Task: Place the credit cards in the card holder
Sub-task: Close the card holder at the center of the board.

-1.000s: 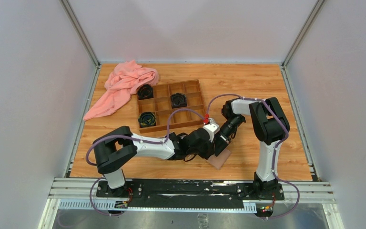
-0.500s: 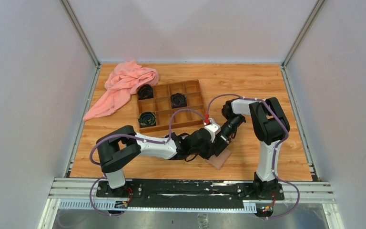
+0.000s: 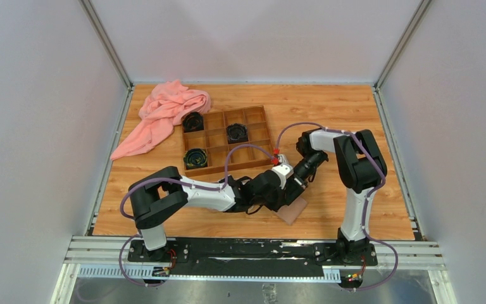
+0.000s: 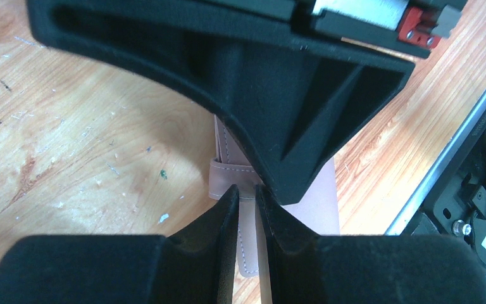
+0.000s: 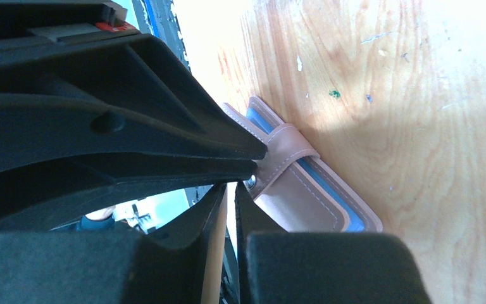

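Note:
The tan-pink card holder (image 3: 294, 212) lies flat on the wood near the front edge, and both grippers meet over it. In the left wrist view its strap (image 4: 248, 253) runs through the narrow gap of my left gripper (image 4: 245, 190). The right wrist view shows the left gripper (image 5: 256, 163) pinched on that strap beside the snap button, with the card holder (image 5: 304, 199) showing its blue inner rim. My right gripper (image 5: 230, 187) is almost shut, with a thin tan edge between its fingers. The credit cards are out of view.
A brown wooden compartment box (image 3: 262, 160) stands behind the grippers with black coiled items (image 3: 236, 132) in three cells. A pink cloth (image 3: 164, 114) lies at the back left. The metal rail (image 3: 253, 250) runs along the table's near edge.
The left arm's elbow has shifted slightly to the right. Both grippers stay at the card holder with their jaws as before.

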Robot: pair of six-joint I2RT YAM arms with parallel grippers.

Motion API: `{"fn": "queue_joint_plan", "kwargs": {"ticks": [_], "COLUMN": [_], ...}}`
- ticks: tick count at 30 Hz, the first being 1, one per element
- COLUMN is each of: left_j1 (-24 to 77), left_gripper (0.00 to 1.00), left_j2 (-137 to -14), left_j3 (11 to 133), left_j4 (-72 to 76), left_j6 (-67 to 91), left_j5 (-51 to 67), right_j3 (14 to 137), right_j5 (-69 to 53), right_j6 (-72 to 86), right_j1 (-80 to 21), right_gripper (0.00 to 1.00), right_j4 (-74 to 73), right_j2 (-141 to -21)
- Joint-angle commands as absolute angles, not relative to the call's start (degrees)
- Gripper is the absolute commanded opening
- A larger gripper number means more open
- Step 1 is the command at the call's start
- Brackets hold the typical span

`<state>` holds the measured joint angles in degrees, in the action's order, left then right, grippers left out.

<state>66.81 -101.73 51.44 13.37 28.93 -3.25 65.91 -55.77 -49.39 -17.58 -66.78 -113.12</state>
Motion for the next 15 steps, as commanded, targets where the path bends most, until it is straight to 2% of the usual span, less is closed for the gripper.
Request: {"fn": "queue_joint_plan", "kwargs": {"ticks": [1,15], "left_j1": [66.71,66.71], "left_gripper": [0.21,0.21], "left_j2": [-103.53,-102.4], "left_j3": [52.47,52.54], "left_j4": [13.25,13.18], "left_j6": [28.21,28.21], "left_j5": [-3.37,-2.95], "right_j3": [67.06,65.57], "right_j5": [-57.5,-53.93], "right_j6": [-51.82,-49.23], "right_j1": [-15.86,-14.69], "right_gripper": [0.13,0.11], "right_j4": [-68.81,-65.51], "right_j2": [-111.03,-110.46]}}
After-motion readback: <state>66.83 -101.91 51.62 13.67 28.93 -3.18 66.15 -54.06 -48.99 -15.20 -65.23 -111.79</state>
